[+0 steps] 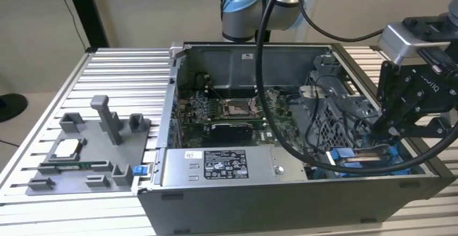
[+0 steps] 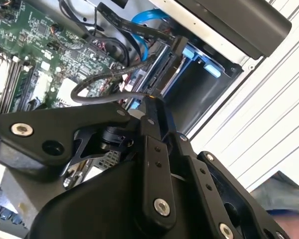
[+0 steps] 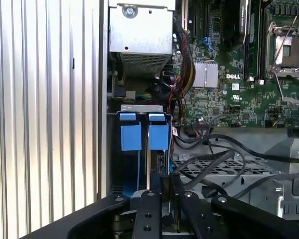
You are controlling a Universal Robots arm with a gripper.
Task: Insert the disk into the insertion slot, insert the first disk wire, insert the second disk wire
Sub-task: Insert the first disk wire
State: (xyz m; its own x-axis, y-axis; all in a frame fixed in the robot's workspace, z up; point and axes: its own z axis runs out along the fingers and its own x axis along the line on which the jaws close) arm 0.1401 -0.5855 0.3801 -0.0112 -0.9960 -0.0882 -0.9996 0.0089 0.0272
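Gripping: gripper with fingers drawn almost together, pinching a small dark wire plug between the pads.
Gripper position: low over the drive cage, at the case corner on the exterior view's right, tips near the disk.
Disk: the disk stands on edge inside the insertion slot, with blue carrier tabs at the slot's far end.
Cage top: black cables draped across it; a blue cable curls beside it.
Computer case: open, holding the drive cage, a green motherboard and a silver power-supply box.
Grey fixture: on the slatted table, apart from the case, carrying a silver square part and a green strip.
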